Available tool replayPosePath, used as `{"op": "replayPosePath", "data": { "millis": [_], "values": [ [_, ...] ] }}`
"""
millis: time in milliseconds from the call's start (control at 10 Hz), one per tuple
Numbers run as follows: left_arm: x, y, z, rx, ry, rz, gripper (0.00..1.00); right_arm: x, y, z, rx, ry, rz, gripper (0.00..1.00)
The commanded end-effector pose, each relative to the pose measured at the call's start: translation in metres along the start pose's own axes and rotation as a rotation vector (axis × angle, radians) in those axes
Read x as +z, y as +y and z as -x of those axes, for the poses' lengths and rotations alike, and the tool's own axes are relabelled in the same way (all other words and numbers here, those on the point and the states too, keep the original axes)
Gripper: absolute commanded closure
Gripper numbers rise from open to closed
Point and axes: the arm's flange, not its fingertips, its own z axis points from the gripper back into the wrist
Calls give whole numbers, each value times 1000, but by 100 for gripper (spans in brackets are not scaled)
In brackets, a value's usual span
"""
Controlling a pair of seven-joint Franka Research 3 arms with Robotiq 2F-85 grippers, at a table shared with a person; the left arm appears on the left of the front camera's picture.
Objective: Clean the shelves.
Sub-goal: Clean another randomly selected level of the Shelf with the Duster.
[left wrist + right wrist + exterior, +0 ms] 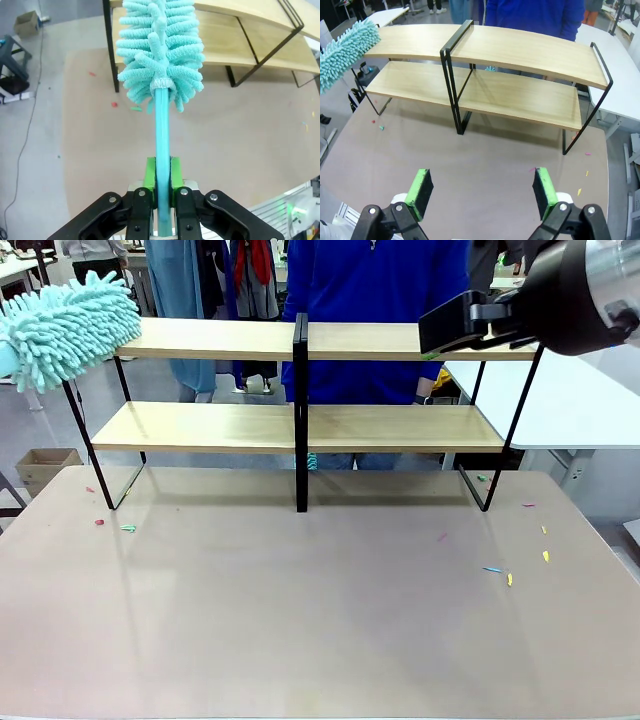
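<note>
Bright, even indoor light, soft shadows, wrist views edge-warped.

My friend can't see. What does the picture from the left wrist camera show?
The robot's left hand is shut on the handle of a fluffy turquoise duster, pointing it at the wooden shelves. Below lies a grey-beige table with a few small colored scraps.

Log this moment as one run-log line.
left gripper: shut on duster handle | duster: at shelves' top-left end | right gripper: open, empty

Light-wood shelves [310,427] on thin black metal frame; fluffy chenille duster [62,328]; matt tabletop [320,610].
</note>
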Motion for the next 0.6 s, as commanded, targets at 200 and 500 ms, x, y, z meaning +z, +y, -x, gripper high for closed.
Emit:
{"op": "replayPosePath", "data": {
  "millis": [200,500],
  "values": [
    [-3,10,-8,70,32,-274,87,1,0,-1,2,1,-8,0],
    [16,23,-10,194,-118,-446,87,1,0,-1,2,1,-8,0]
  ]
}}
